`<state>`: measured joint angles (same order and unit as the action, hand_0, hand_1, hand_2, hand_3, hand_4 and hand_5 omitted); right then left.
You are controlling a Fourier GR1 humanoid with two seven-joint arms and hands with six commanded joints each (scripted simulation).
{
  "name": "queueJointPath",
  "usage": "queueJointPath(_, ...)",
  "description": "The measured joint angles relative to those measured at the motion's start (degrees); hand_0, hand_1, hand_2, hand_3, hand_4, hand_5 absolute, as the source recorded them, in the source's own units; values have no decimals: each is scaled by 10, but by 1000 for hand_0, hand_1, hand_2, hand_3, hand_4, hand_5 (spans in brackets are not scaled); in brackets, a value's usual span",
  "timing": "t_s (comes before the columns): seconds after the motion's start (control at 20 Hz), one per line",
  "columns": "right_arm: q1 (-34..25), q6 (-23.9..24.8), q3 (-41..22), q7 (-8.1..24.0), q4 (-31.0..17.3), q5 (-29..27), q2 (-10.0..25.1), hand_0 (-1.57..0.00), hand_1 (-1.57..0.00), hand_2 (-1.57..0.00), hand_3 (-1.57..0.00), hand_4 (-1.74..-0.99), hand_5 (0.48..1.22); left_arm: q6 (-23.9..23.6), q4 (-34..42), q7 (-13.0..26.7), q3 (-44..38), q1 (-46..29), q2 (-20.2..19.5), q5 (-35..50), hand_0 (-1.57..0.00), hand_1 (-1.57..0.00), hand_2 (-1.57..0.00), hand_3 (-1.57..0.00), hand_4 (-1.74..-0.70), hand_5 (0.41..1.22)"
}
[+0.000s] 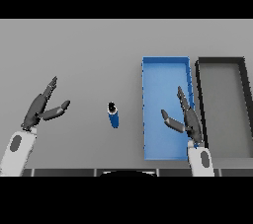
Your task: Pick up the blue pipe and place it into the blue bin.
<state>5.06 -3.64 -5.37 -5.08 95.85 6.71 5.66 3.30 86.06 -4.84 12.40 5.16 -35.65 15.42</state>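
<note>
The blue pipe (113,115) is a short blue cylinder with a dark open end, lying on the grey table a little left of the blue bin (153,77). My right hand (188,117) hovers over the bin's right half, fingers straight and thumb spread, holding nothing. It is well to the right of the pipe. At the far left my left hand (42,109) is open too, with the pipe about a hand's length to its right.
A dark grey bin (200,77) stands directly right of the blue bin, their long sides nearly touching. Bare grey table (74,50) spreads behind and to the left of the pipe.
</note>
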Motion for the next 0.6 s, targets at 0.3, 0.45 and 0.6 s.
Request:
queueJointPath(0.3,2,15,-10,29,19,32,9,1,1,1,1,-1186,598,46,6,-14,12,2,-14,10,1,1,1,1,-1090,596)
queueJointPath(0.45,4,9,-14,23,16,36,13,1,1,1,1,-1198,607,93,41,-28,37,-18,-27,15,1,1,1,1,-1102,554)
queueJointPath(0.6,2,6,-16,21,18,35,13,1,1,1,1,-1208,611,117,75,-9,71,-32,-23,14,1,1,1,1,-1141,503)
